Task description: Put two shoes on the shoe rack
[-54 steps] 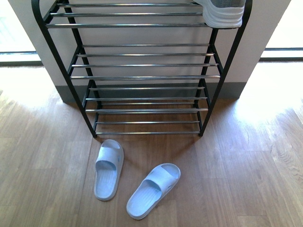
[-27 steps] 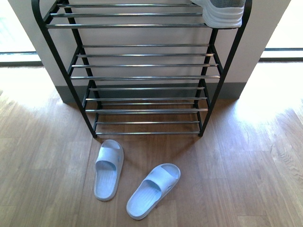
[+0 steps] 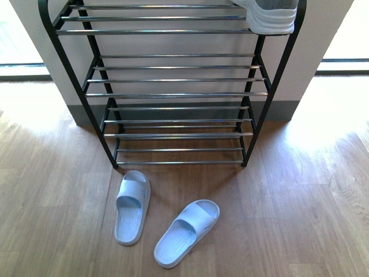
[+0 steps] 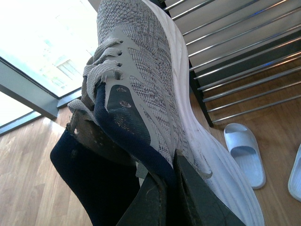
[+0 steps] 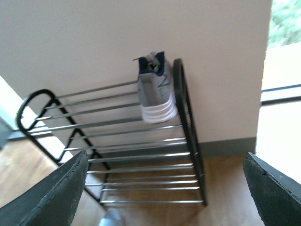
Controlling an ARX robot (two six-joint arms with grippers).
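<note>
One grey sneaker [image 4: 141, 84] with a white sole and navy collar fills the left wrist view. My left gripper [image 4: 167, 197] is shut on its collar, holding it in the air beside the shoe rack [image 4: 244, 61]. A second grey sneaker [image 5: 155, 89] stands on the rack's top shelf at the right end, and its heel [image 3: 271, 16] shows in the front view. My right gripper [image 5: 162, 197] is open and holds nothing, well back from the shoe rack [image 5: 117, 141]. Neither gripper shows in the front view.
Two pale blue slides [image 3: 132, 206] [image 3: 187, 232] lie on the wooden floor in front of the shoe rack [image 3: 173, 92]. Both slides [image 4: 244, 153] also show to the right of the held sneaker. A white wall stands behind the rack, with bright windows to either side.
</note>
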